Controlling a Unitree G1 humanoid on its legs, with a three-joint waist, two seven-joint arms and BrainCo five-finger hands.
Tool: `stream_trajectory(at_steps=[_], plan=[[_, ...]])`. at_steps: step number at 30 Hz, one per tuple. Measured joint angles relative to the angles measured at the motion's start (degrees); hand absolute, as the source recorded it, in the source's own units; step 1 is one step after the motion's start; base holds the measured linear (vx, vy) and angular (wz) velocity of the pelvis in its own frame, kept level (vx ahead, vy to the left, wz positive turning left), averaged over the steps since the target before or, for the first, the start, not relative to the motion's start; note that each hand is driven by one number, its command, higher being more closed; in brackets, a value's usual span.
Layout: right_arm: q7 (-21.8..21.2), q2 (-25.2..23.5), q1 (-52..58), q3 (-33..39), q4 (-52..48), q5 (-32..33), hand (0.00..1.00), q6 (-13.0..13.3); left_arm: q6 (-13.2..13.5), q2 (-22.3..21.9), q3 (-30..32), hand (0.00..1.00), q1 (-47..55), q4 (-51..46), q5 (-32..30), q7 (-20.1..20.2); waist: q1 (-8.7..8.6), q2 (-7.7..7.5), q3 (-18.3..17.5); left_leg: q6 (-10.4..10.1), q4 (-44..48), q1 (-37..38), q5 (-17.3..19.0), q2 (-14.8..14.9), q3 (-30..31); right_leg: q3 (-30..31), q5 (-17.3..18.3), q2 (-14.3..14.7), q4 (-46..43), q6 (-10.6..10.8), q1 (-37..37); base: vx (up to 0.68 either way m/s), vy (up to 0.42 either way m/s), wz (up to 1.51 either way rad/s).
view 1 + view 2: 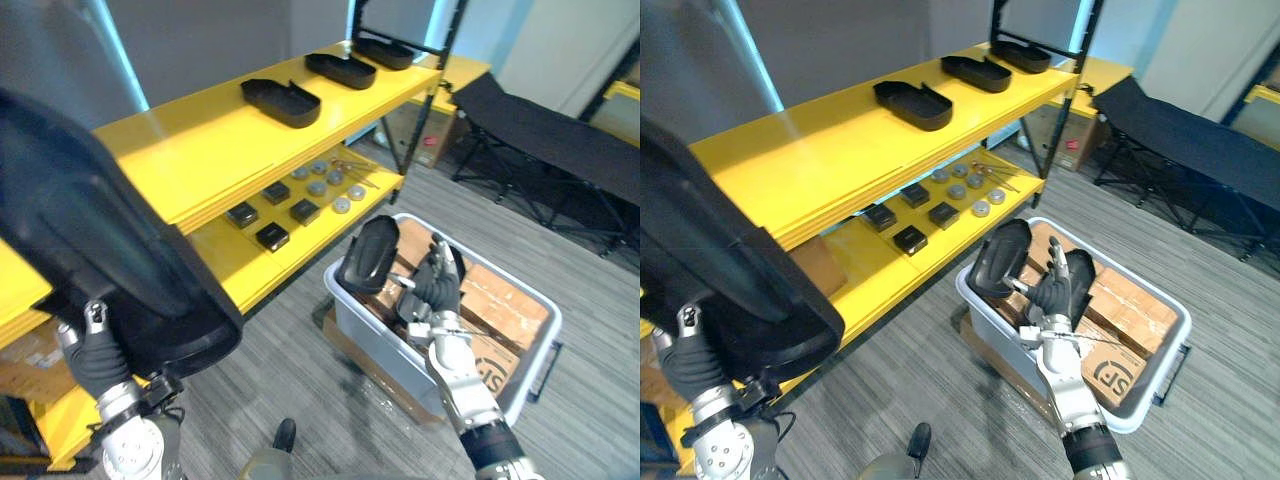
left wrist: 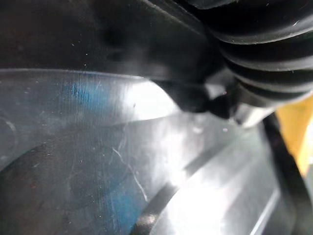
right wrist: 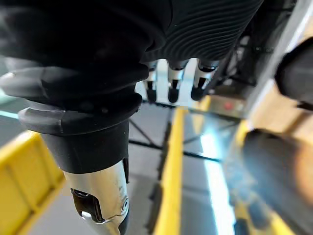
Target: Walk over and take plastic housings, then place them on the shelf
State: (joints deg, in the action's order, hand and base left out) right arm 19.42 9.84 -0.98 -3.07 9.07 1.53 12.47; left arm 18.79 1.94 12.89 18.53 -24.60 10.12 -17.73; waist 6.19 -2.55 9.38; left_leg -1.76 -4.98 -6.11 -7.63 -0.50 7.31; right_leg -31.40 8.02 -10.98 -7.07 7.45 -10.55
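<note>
Three housings (image 1: 281, 102) lie on the shelf (image 1: 175, 145).

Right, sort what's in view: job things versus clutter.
Job: housing at left hand; housing by right hand; three shelved housings; shelf; bin.
Lying about: black boxes; grey discs; cardboard boxes in bin; cot.

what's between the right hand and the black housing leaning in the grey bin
Brown cardboard boxes lying in the grey bin show between the right hand and the black housing. Both eye views show this.
</note>
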Motion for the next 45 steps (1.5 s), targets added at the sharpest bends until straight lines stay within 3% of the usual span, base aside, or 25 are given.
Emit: stream_trajectory(at_steps=[3,4,6,10,13,14,15,18,20,21,23,24,25,26,27,30,32,34,37,38,39,40,42,44,45], plan=[[-0.83,0.13,6.64,6.32,-4.53,-0.10,0.00,0.16,0.12,0.04,-1.39,1.00,-2.74,2.14,0.15,2.13,-3.37,1.15,0.88,2.02,2.68,-2.52,0.58,3.45,-16.49,-6.00,0.18,-0.59,-1.43,0.30,-2.40,-0.01,0.021,1.53],[-0.92,0.15,8.19,7.99,-4.66,-0.11,0.00,0.21,0.06,0.13,-2.03,1.00,-2.65,2.53,0.19,2.73,-3.82,1.77,1.21,2.66,4.13,-2.65,-0.66,4.15,-20.90,-6.27,2.02,-1.67,-3.69,0.82,-2.79,0.03,0.080,1.16],[-1.33,-0.11,9.68,8.55,-4.54,-0.03,0.00,0.99,0.05,0.10,-2.59,1.00,-2.44,3.27,0.17,2.65,-3.62,1.22,1.60,2.45,4.65,-2.70,-1.76,3.06,-20.43,-5.24,3.83,-3.49,-5.81,1.22,-2.68,0.04,0.046,0.40],[-2.95,-1.91,8.13,7.49,-4.48,0.72,0.00,5.26,-0.07,0.20,-2.40,1.00,-1.04,4.03,0.13,1.33,-2.90,1.01,2.41,2.50,6.70,-2.80,-0.90,2.87,-22.02,-2.30,4.01,-4.39,-6.47,1.01,-2.29,-0.01,0.028,-0.11],[-3.18,-1.88,5.88,6.96,-4.46,1.19,0.00,7.82,0.06,0.22,-2.52,1.00,-0.45,4.05,0.08,0.53,-2.50,1.69,3.43,2.53,13.35,-4.94,2.73,3.73,-22.39,-1.26,4.87,-4.50,-7.25,1.39,-2.39,-0.06,0.017,-0.13],[-2.92,-1.81,4.87,5.84,-3.95,1.82,0.00,8.87,0.17,0.13,-2.56,1.00,-0.56,4.07,0.08,0.22,-2.38,1.69,3.75,2.61,17.59,-7.40,5.03,3.93,-22.11,-1.22,6.87,-5.04,-8.06,3.24,-1.95,-0.11,0.033,0.09],[-2.66,-1.80,4.40,5.57,-3.41,1.82,0.00,9.32,0.18,-0.04,-2.69,1.00,-0.54,4.06,0.07,0.08,-2.31,1.99,4.11,2.76,19.10,-8.12,5.61,4.14,-21.88,-1.32,7.43,-5.21,-8.74,2.74,-1.68,-0.09,0.052,0.11],[-0.37,-3.86,3.70,4.98,-1.39,-0.26,0.00,9.65,0.22,-0.08,-2.35,1.00,-0.41,3.97,0.02,0.06,-0.25,1.51,5.28,3.13,24.47,-9.23,8.99,4.07,-21.84,-1.92,9.08,-6.39,-9.05,2.90,-3.30,-0.01,0.095,0.11],[0.38,-5.27,3.74,4.44,-1.38,-0.28,0.00,9.68,0.44,0.01,-1.26,1.00,-0.41,3.24,-0.71,0.41,0.59,0.12,5.17,5.07,31.83,-11.26,13.44,3.80,-22.91,-3.50,9.89,-7.51,-9.02,1.76,-4.48,0.15,0.167,0.23],[0.45,-5.18,4.33,3.95,-1.57,-0.89,0.00,9.74,0.91,-0.04,-0.54,1.00,-0.41,2.95,-3.42,0.12,0.78,0.82,4.78,5.86,35.25,-10.59,18.86,3.44,-24.13,-3.06,9.71,-7.81,-13.18,-0.98,-5.38,0.31,0.270,0.66],[0.24,-4.97,5.28,3.13,-1.38,-2.88,0.00,9.78,1.02,0.69,-0.15,1.00,-1.45,3.07,-7.40,-0.11,-0.39,-0.39,4.96,6.29,34.70,-9.59,20.78,0.79,-21.22,3.40,4.59,-11.45,-27.60,-8.04,0.36,0.30,0.229,0.92],[-0.69,-5.07,5.22,2.94,-1.37,-2.85,0.00,9.91,1.03,2.47,-0.16,1.00,-1.85,2.89,-9.49,-0.19,-1.05,-0.60,4.67,6.36,32.31,-8.54,20.77,-0.43,-18.99,9.58,0.04,-10.98,-35.33,-8.14,4.87,0.29,0.173,1.00],[-1.20,-5.08,5.12,2.98,-1.40,-2.83,0.00,10.30,0.93,4.89,-0.20,1.00,-3.05,2.93,-11.35,-0.80,-1.78,-0.57,4.64,6.87,30.13,-7.34,20.46,-1.21,-16.36,15.07,3.14,-7.69,-39.62,-4.83,8.72,0.31,0.161,1.02],[-1.60,-5.08,5.10,3.01,-1.44,-2.82,0.00,10.43,0.77,5.86,-0.21,1.00,-3.63,2.95,-12.19,-1.37,-2.21,-0.94,4.42,6.85,28.84,-6.24,19.92,-1.69,-15.23,16.60,4.69,-6.01,-40.37,-3.63,9.99,0.43,0.137,1.11],[-2.51,-5.08,5.46,3.31,-1.84,-2.64,0.00,11.02,0.01,7.26,-0.20,1.00,-5.33,3.13,-13.42,-2.24,-2.87,-0.81,4.40,6.84,25.48,-2.76,18.72,-2.84,-13.02,18.54,7.29,-2.74,-38.25,-3.19,11.70,0.40,0.094,0.85],[-4.67,-4.85,5.67,4.11,-3.91,-2.33,0.00,11.81,-0.59,8.60,-0.40,1.00,-8.46,3.26,-13.26,-4.07,-2.97,-0.25,3.88,6.83,22.90,1.31,18.57,-4.11,-10.26,18.92,9.34,0.47,-28.42,-3.69,15.72,0.41,0.069,0.63],[-4.64,-4.20,5.48,4.09,-4.26,-2.57,0.00,12.32,-1.79,9.00,-0.62,1.00,-10.69,3.66,-13.25,-4.63,-3.23,0.69,3.68,6.28,23.03,2.19,18.94,-4.09,-8.31,22.01,9.08,2.13,-22.55,-3.32,19.88,0.36,0.026,0.63],[-4.43,-3.81,5.55,4.17,-4.26,-2.54,0.00,12.36,-2.72,8.90,-1.05,1.00,-11.59,5.20,-13.27,-4.83,-4.05,1.59,3.54,5.16,23.46,3.59,19.61,-4.03,-6.05,25.55,7.56,2.53,-17.99,-1.35,22.54,0.25,-0.050,0.65],[-3.71,-3.77,5.96,4.15,-4.26,-2.89,0.00,12.45,-2.87,8.86,-2.16,1.00,-10.24,6.98,-13.26,-5.34,-4.02,1.21,3.07,1.73,23.78,8.05,21.74,-3.72,-4.08,28.56,0.66,3.17,-11.11,-1.70,22.32,0.34,-0.183,0.63],[-2.74,-3.75,5.97,4.20,-4.51,-3.05,0.00,12.37,-2.86,8.90,-2.48,1.00,-9.08,6.67,-13.28,-5.52,-4.22,-0.05,1.57,-0.25,24.37,8.37,23.23,-3.79,-3.39,28.74,-8.13,3.54,-7.90,-2.70,22.31,0.42,-0.332,0.83],[-2.29,-3.67,5.95,4.24,-4.87,-3.09,0.00,12.19,-2.78,8.91,-2.46,1.00,-8.81,6.54,-13.25,-5.50,-4.29,-0.89,0.92,-0.64,24.80,8.45,24.34,-3.93,-3.22,28.63,-11.33,3.79,-7.10,-2.75,22.26,0.35,-0.290,0.66],[-1.76,-2.16,5.24,4.38,-5.10,-3.08,0.00,11.47,-2.67,6.99,-2.60,1.00,-7.67,6.70,-12.69,-5.50,-3.61,1.46,0.60,-0.41,25.60,9.08,26.64,-1.42,-3.14,27.60,-9.08,5.64,-6.51,-2.72,20.71,0.34,-0.258,0.19],[-1.58,-0.77,4.02,5.03,-6.30,-2.86,0.00,10.04,-2.71,4.76,-2.81,1.00,-5.13,6.78,-12.12,-5.38,-3.83,4.80,0.02,-1.29,26.04,9.18,26.88,1.56,-3.50,26.36,-8.47,8.10,-4.69,-4.14,19.07,0.30,-0.209,0.10],[-1.53,0.20,4.64,7.06,-6.42,-2.56,0.00,9.63,-2.70,3.66,-3.38,1.00,-5.39,6.79,-12.20,-4.12,-4.32,6.22,0.74,-2.80,33.73,7.37,25.93,2.66,-5.24,25.02,-7.36,8.68,-3.67,-5.13,15.73,0.22,-0.172,0.26],[-1.17,0.83,5.68,8.22,-6.45,-2.60,0.00,9.46,-2.65,3.65,-3.47,1.00,-5.78,6.77,-12.16,-3.30,-4.50,5.87,1.19,-4.58,42.31,4.50,22.97,3.15,-7.33,24.94,-6.82,7.87,-2.44,-5.52,12.53,0.21,-0.137,0.17]])
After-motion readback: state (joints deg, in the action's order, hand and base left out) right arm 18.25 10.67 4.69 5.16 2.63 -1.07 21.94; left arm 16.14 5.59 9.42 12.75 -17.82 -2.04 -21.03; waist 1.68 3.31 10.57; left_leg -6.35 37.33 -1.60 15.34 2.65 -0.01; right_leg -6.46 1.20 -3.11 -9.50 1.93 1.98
